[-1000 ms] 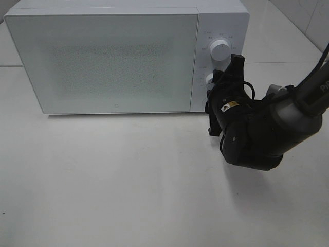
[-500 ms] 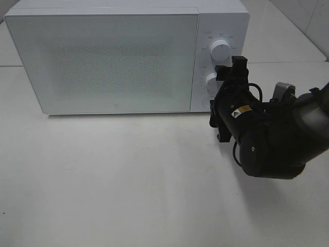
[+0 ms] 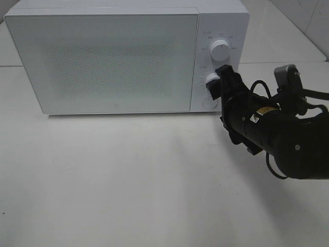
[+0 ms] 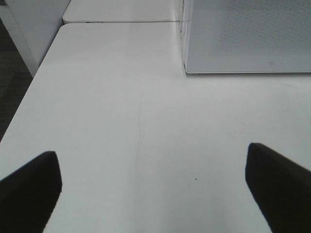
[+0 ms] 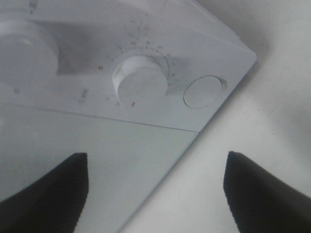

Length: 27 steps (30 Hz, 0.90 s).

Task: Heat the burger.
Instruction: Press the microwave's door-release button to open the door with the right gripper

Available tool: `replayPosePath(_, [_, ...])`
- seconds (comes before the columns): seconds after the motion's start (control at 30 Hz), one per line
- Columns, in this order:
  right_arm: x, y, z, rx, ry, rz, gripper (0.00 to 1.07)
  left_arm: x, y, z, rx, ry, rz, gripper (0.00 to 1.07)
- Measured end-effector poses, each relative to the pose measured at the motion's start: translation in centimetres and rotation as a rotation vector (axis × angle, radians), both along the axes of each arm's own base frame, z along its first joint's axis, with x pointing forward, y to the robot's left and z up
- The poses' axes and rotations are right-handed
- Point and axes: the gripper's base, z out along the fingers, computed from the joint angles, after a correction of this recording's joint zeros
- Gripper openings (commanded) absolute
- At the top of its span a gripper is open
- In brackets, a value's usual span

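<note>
The burger is out of view; the white microwave (image 3: 103, 56) has its door shut and its frosted window shows nothing inside. My right gripper (image 3: 222, 83) is open, with its black fingers a short way back from the lower knob (image 3: 212, 80) of the control panel. The right wrist view shows that knob (image 5: 142, 80) ahead, between the two open fingertips of the gripper (image 5: 155, 194), not gripped. My left gripper (image 4: 153, 194) is open and empty over bare table, with the microwave's corner (image 4: 248, 34) ahead of it. It does not show in the exterior high view.
The upper knob (image 3: 220, 50) and a round button (image 3: 208, 102) sit above and below the lower knob. The button also shows in the right wrist view (image 5: 202, 91). The white table (image 3: 128, 180) spreads in front; its edge (image 4: 29, 87) is beside the left gripper.
The right arm's body has swung to the right and rolled, so the gripper now stands tilted. Its fingertips have backed off from the lower knob.
</note>
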Motion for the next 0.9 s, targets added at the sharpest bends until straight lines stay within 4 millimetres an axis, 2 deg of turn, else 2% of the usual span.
replayPosePath(0.03, [0.0,0.0,0.0,0.0,0.0,0.0,0.75,0.0,0.0,0.0,0.0,0.0,0.0,0.98])
replayPosePath(0.1, [-0.3,-0.4,0.5,-0.141,0.041,0.092,0.75,0.0,0.0,0.0,0.0,0.0,0.0,0.98])
replayPosePath(0.13, [-0.3,-0.4,0.5,-0.141,0.041,0.092,0.75,0.0,0.0,0.0,0.0,0.0,0.0,0.98])
replayPosePath(0.2, [-0.5,-1.5,0.8,-0.284,0.087,0.177,0.75,0.0,0.0,0.0,0.0,0.0,0.0,0.98])
replayPosePath(0.33, [-0.5,-2.5,1.4,-0.401,0.124,0.269,0.75,0.0,0.0,0.0,0.0,0.0,0.0,0.98])
replayPosePath(0.4, [-0.2,-3.4,2.4,-0.543,0.183,0.423,0.75,0.0,0.0,0.0,0.0,0.0,0.0,0.98])
replayPosePath(0.47, [0.0,-3.5,2.7,-0.577,0.19,0.459,0.75,0.0,0.0,0.0,0.0,0.0,0.0,0.98])
replayPosePath(0.5, [0.1,-3.6,3.4,-0.648,0.211,0.55,0.75,0.0,0.0,0.0,0.0,0.0,0.0,0.98])
replayPosePath(0.57, [0.2,-3.7,3.7,-0.676,0.217,0.586,0.75,0.0,0.0,0.0,0.0,0.0,0.0,0.98])
replayPosePath(0.6, [0.1,-3.6,4.3,-0.741,0.237,0.666,0.75,0.0,0.0,0.0,0.0,0.0,0.0,0.98])
replayPosePath(0.8, [-0.3,-3.8,5.5,-0.835,0.302,0.783,0.75,0.0,0.0,0.0,0.0,0.0,0.0,0.98])
replayPosePath(0.87, [-1.1,-4.3,7.2,-0.89,0.325,0.825,0.75,0.0,0.0,0.0,0.0,0.0,0.0,0.98])
replayPosePath(0.9, [-1.1,-4.3,7.2,-0.89,0.325,0.825,0.75,0.0,0.0,0.0,0.0,0.0,0.0,0.98])
